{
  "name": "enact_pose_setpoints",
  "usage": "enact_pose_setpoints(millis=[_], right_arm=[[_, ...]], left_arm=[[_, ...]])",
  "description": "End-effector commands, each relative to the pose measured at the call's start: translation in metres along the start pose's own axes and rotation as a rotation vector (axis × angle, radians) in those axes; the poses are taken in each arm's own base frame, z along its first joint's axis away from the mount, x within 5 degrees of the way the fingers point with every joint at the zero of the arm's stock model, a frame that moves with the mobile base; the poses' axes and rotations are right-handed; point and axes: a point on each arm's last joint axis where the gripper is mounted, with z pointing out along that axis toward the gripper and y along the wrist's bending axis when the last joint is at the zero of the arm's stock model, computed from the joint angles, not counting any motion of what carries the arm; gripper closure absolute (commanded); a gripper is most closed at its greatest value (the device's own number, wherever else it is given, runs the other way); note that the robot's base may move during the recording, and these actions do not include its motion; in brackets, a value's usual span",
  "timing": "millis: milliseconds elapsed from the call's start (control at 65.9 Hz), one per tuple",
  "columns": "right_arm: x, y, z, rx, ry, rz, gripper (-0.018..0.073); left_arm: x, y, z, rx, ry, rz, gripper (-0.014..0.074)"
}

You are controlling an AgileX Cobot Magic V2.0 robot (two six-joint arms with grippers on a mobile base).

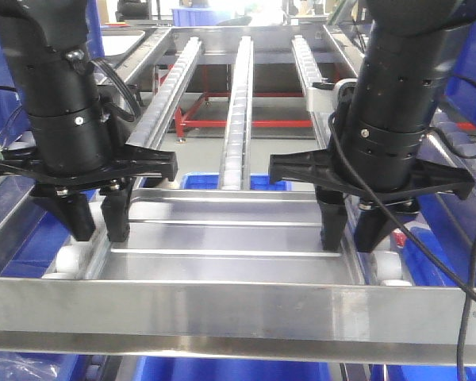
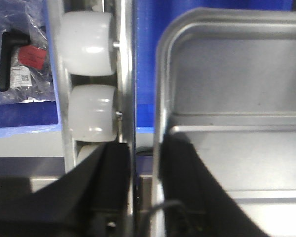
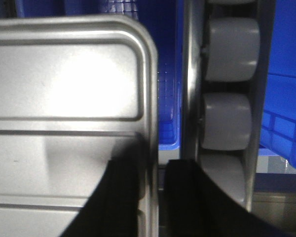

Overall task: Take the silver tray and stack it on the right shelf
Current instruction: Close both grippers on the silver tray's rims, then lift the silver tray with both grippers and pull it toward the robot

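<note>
Straddling the side rims of the silver tray (image 1: 222,238), your left gripper (image 1: 100,234) and right gripper (image 1: 350,244) stand slack, gaps showing. White rollers (image 2: 89,44) of the right shelf (image 1: 222,309) crowd each outer finger; blue bins (image 1: 222,369) lie below.

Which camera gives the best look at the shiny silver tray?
The front-facing view: the silver tray shows nearly whole, with both long ridges. The left and right wrist views each show just one rounded corner and a stretch of rim.

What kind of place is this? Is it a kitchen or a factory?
Most likely a factory or warehouse work area, not a kitchen. The shelf has long tracks of little white rollers, blue plastic bins sit underneath it, and a silver tray lies on the rollers.
</note>
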Motion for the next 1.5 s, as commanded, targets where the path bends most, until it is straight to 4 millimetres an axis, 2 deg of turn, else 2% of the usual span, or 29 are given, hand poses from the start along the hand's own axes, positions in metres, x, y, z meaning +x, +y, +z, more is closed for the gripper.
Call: enact_pose_setpoints(millis=[0,91,167,516,653,774,926,1139,1275,1488], right_arm=[[-0.013,0.005,-0.019,-0.05,-0.083,-0.011,0.0393],[-0.012,0.004,-0.019,-0.047,-0.08,-0.011,0.0494],[-0.012,0.004,-0.019,-0.044,-0.077,-0.011,0.0495],[-0.014,0.006,-0.019,-0.064,-0.099,-0.012,0.0495],[-0.018,0.008,-0.027,-0.072,-0.11,-0.003,0.0495],[-0.028,0.012,-0.047,-0.034,-0.087,0.004,0.0495],[-0.029,0.012,-0.071,-0.016,-0.073,0.008,0.0495],[-0.005,0.014,-0.099,-0.014,-0.029,0.009,0.0495],[0.019,0.011,-0.11,-0.01,0.001,0.051,0.0494],[0.062,0.01,-0.125,-0.027,0.037,0.045,0.0487]], left_arm=[[-0.01,-0.003,-0.023,0.036,-0.081,-0.006,0.0564],[-0.009,-0.004,-0.023,0.044,-0.077,-0.003,0.0626],[-0.009,-0.005,-0.023,0.049,-0.077,-0.004,0.0698],[-0.009,-0.005,-0.023,0.06,-0.072,-0.016,0.0686],[-0.01,-0.005,-0.025,0.062,-0.063,-0.026,0.0687],[-0.015,-0.006,-0.039,0.055,-0.057,-0.027,0.0687],[-0.015,-0.004,-0.07,0.069,-0.089,-0.034,0.0687],[0.002,0.005,-0.111,0.079,-0.087,-0.079,0.0687],[0.025,0.003,-0.118,0.092,-0.067,-0.076,0.0687],[0.068,-0.012,-0.127,0.101,-0.037,-0.08,0.0687]])
